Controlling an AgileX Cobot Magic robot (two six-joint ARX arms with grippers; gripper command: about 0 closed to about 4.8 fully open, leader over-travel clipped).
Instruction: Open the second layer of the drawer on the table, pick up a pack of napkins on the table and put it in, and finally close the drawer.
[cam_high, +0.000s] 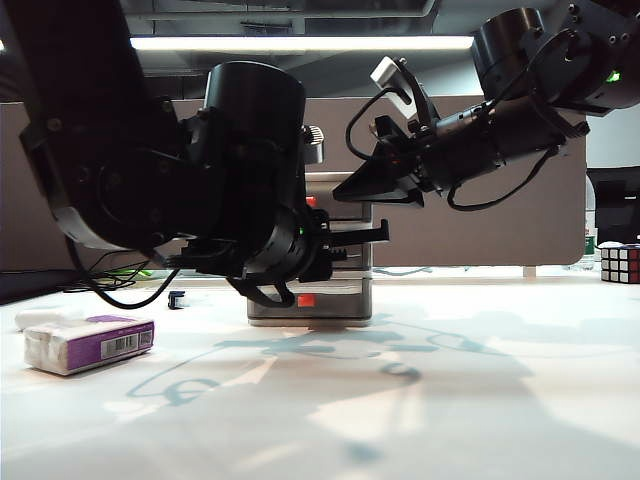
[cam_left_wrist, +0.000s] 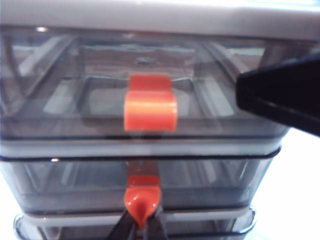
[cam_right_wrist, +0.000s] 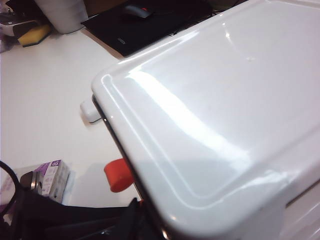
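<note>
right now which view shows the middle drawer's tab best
The left wrist view: the middle tab sits close and head-on, pinched between the left gripper's shut fingers. The exterior view hides it behind the left arm. The right wrist view mostly shows the drawer unit's top; which tab pokes out there is unclear.

Ext view is backlit for me: ceiling light strip (cam_high: 300, 43) glows bright behind, so both arms read near-black w/ little detail. The table (cam_high: 480, 400) is washed pale, w/ soft blue-grey arm shadows spread across it. Left wrist view is soft overall; red-orange tab (cam_left_wrist: 150, 102) is fuzzy at edges, frame above it blown out white. Right wrist view: strong glare streaks on the drawer (cam_right_wrist: 210, 125) top, bg clutter out of focus.
</note>
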